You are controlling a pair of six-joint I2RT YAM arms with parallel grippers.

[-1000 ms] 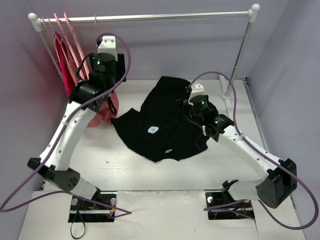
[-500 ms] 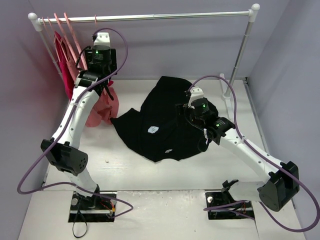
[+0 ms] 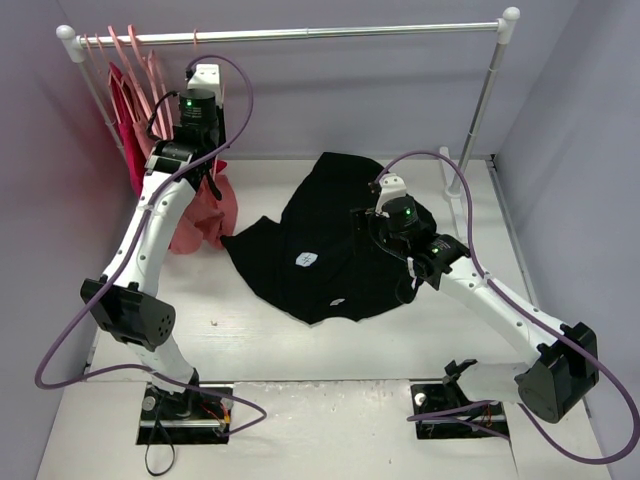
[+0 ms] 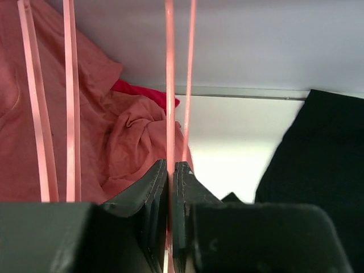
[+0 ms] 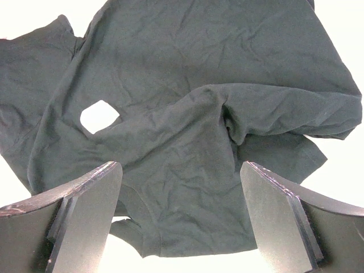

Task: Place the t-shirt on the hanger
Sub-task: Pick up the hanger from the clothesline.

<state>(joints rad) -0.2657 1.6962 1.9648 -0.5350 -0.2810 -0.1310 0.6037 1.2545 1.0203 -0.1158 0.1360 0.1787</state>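
Lavender walls (image 3: 350,90) enclosed the desk (image 3: 300,350) and rail (image 3: 330,33). Over the last second the left hand (image 4: 169,166) had come down near the rail, clamped on a thin bar of the hanger (image 4: 169,85); lifting it off appeared next. The right hand (image 5: 179,168) hung spread, the t-shirt (image 5: 199,114) crumpled directly beneath it. The hanger's hook was cropped above the left hand.

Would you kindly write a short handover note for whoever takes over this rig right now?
The left gripper is shut on a thin bar of the hanger, up near the rail at the back left.
The right gripper is open, hovering over the t-shirt, holding nothing.
The t-shirt lies crumpled on the table.
Done: hanger gripped. Left: bring hanger and shirt together and thread the shirt on.
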